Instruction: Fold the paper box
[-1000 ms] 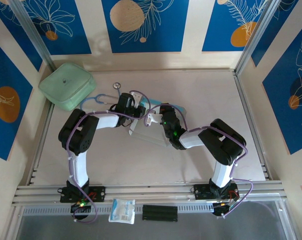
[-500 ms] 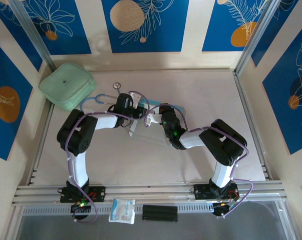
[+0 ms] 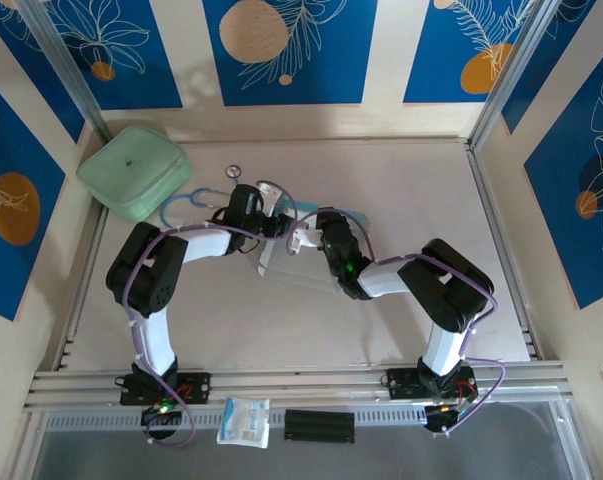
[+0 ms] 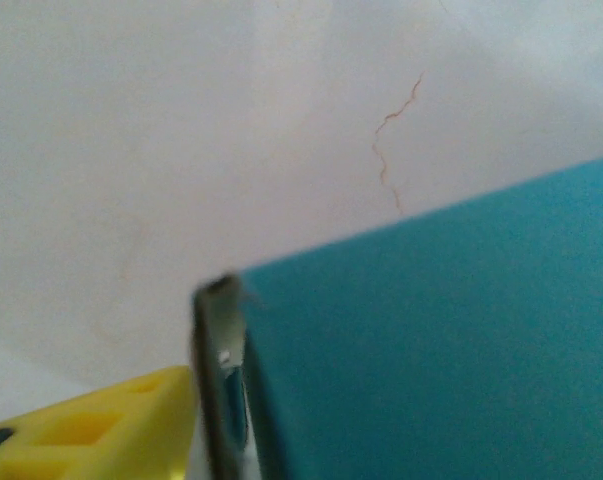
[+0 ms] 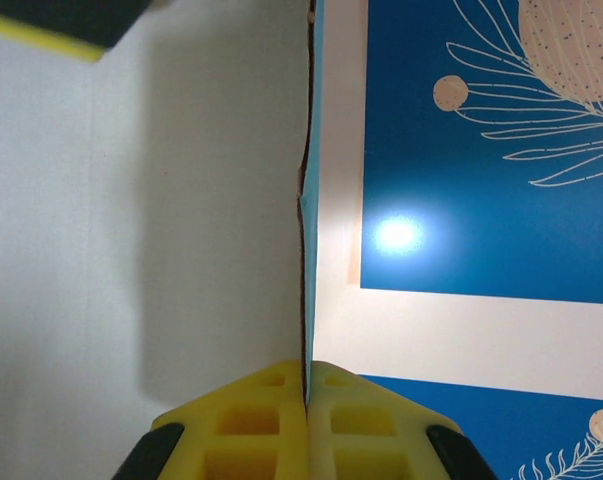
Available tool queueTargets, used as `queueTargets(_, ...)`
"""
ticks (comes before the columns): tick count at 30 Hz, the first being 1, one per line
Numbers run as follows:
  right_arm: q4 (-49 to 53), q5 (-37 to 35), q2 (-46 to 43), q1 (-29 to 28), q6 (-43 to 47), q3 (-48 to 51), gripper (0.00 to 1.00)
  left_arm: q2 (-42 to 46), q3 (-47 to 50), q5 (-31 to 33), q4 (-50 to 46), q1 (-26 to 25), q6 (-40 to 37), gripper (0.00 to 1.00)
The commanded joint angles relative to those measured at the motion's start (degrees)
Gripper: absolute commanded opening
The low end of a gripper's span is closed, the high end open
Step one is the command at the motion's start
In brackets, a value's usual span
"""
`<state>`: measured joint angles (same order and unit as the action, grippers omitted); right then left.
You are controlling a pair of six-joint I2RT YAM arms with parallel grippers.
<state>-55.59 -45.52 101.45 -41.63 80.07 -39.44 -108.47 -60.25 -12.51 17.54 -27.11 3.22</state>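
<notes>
The paper box (image 3: 293,266) is a half-folded sheet at the table's middle, white side up, with a blue flap behind it. My right gripper (image 3: 303,238) is shut on one of its edges. In the right wrist view the thin card runs straight up out of the closed yellow fingertips (image 5: 308,375), with the box's white face (image 5: 171,210) to the left. My left gripper (image 3: 268,224) is at the box's far left corner. Its wrist view has one yellow finger (image 4: 86,430) low on the left and a blue panel of the box (image 4: 441,340) across the gap, hiding the other finger; the jaws stand apart.
A pale green case (image 3: 134,170) lies at the far left corner, with a blue stethoscope (image 3: 193,197) beside it, just behind the left arm. A small packet (image 3: 244,421) and a black block (image 3: 319,425) rest on the front rail.
The left gripper has opened and let go of the box, and its arm's elbow has swung a little to the left. The right gripper keeps its hold in the same place.
</notes>
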Motion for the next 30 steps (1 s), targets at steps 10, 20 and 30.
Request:
queueTargets(10, 5.06, 2.71, 0.16, -0.30, -1.41, -0.03, 0.00, 8.84, 4.73, -12.48, -8.10, 2.61, -4.95, 0.80)
queueTargets(20, 5.19, 2.69, 0.61, -0.30, -1.65, -0.22, 0.00, 6.65, 1.39, -14.01, -13.59, 6.00, -9.53, 0.68)
queueTargets(30, 5.28, 2.51, 0.38, -0.30, -1.50, -0.19, 0.00, 2.58, -1.32, -13.09, -8.05, 5.98, -5.00, 0.53)
